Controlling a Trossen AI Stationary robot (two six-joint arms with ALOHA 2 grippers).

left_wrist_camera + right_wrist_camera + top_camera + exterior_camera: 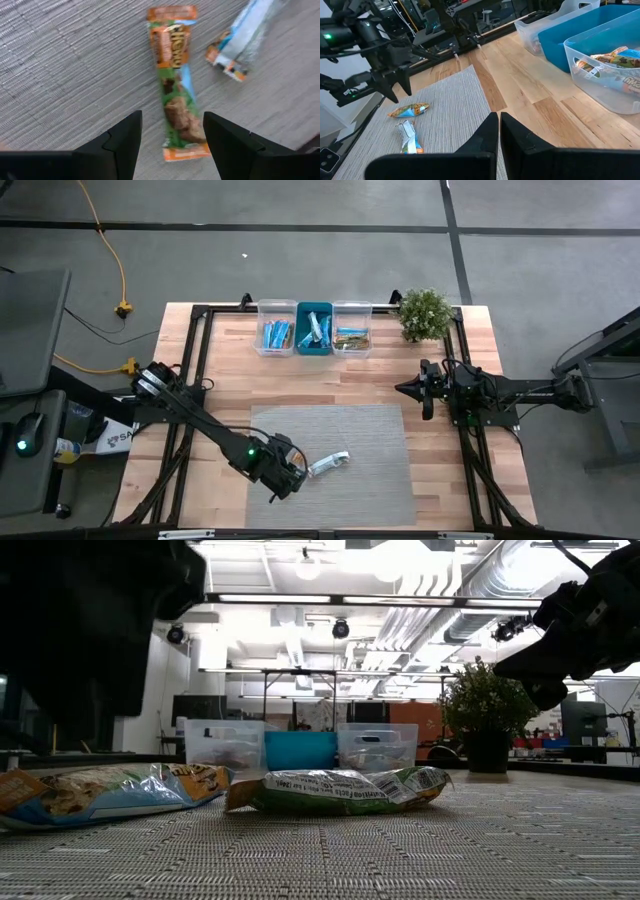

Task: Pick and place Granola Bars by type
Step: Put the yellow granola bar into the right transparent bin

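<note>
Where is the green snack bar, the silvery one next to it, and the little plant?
green granola bar (176, 90): left wrist view, middle of its wrapper.
silvery granola bar (245, 37): left wrist view, middle of its wrapper.
plant (425, 313): high view, its leafy top.

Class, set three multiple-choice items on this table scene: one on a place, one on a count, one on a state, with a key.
1. Where does the green-orange bar lie?
A. on the grey mat
B. in the teal bin
C. on bare wood

2. How many bins stand at the table's far edge?
A. two
B. three
C. five

3. How is the left hand?
A. shut on a bar
B. open above the bar
C. inside a bin

Key: 1 A, woven mat beneath it; 2 B, clear bin, teal bin, second clear bin; 3 B, fingers apart, bar between.
</note>
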